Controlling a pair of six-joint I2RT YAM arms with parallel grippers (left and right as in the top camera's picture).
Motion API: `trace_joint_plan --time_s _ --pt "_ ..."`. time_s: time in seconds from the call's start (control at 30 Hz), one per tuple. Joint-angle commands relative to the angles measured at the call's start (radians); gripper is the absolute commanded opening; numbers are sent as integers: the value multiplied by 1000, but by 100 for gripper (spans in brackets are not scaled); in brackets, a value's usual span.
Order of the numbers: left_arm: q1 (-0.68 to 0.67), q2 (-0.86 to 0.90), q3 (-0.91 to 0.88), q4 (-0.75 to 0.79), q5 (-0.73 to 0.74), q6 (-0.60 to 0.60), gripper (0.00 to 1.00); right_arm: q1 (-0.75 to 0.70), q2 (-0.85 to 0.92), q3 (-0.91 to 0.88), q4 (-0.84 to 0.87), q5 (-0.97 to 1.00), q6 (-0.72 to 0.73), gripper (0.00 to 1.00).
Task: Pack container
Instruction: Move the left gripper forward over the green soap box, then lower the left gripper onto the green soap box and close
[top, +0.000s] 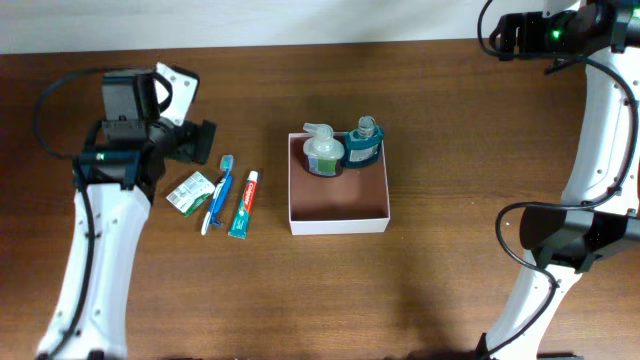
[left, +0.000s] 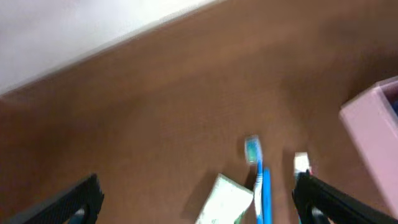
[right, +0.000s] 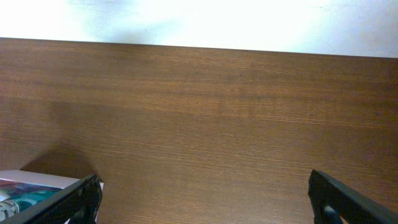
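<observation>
Four walls of container (top: 338, 224), overhead only

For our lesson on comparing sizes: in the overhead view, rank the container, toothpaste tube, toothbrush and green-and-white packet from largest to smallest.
1. the container, by far the largest
2 and 3. the toothpaste tube and the toothbrush: too close to rank, as the brush is longer and the tube is wider
4. the green-and-white packet

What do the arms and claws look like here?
The left arm and right arm are alike: slim white links, black joint housings, looping black cables, and a small green light each. The left claw and right claw have black, wedge-shaped fingers. No readable markings.
</observation>
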Motion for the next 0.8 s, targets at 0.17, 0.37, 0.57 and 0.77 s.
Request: trace_joint_plan --time_s 0.17,0.37,0.57,0.77 --pt "166 171 15 -163 258 223 99 -3 -3 5 3 1 1 99" --pt "209 242 15 -195 328 320 97 -3 -3 5 3 1 1 99" --pt "207 306 14 -190 338 359 98 -3 -2 5 3 1 1 99" --pt "207 381 14 -183 277 365 97 -3 -3 5 3 1 1 99"
